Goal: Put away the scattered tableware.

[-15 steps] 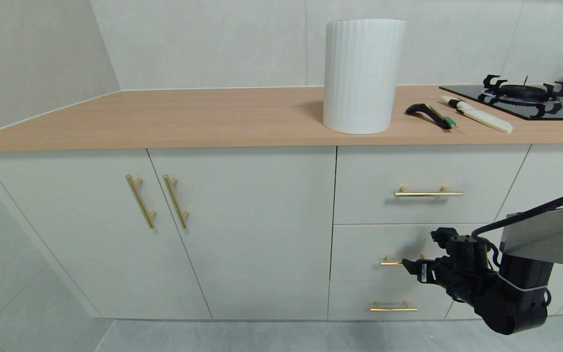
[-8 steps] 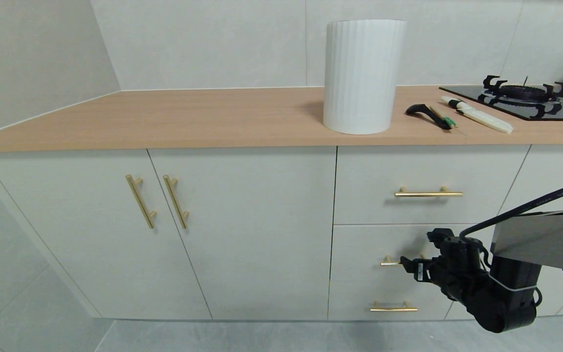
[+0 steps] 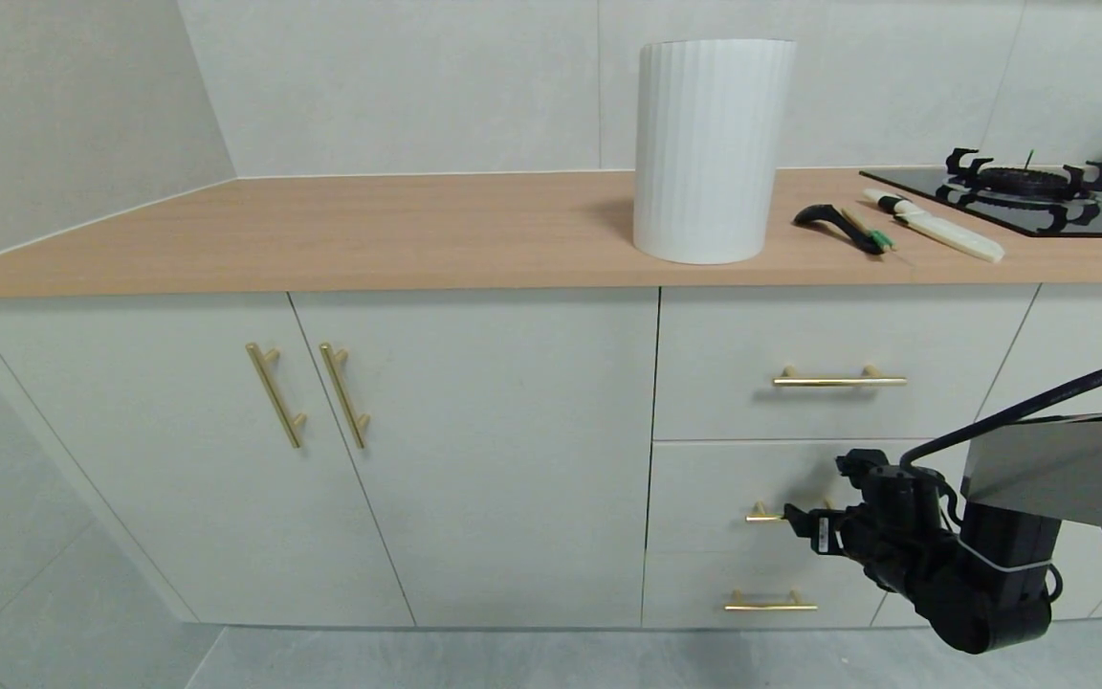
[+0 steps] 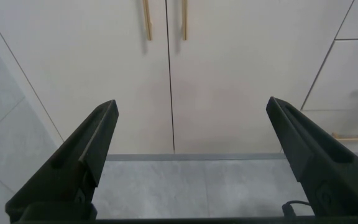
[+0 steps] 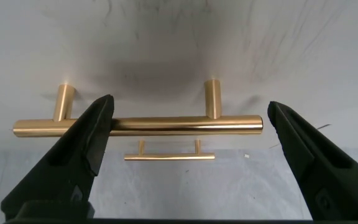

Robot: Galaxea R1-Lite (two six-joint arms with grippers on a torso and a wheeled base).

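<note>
While your right gripper (image 3: 793, 522) stands wide open at the middle drawer's handle (image 5: 166, 126), holding nothing, take that stiff, slick bar between its posts. Your left gripper (image 4: 191, 107) gapes empty. Light, thin tableware (image 3: 943, 231) lies on the desk (image 3: 369, 230) beside the stove (image 3: 1039, 206).

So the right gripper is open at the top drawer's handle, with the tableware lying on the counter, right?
No. The right gripper is open at the middle drawer's handle, not the top drawer's handle above it, as the head view shows. The tableware does lie on the counter.
</note>
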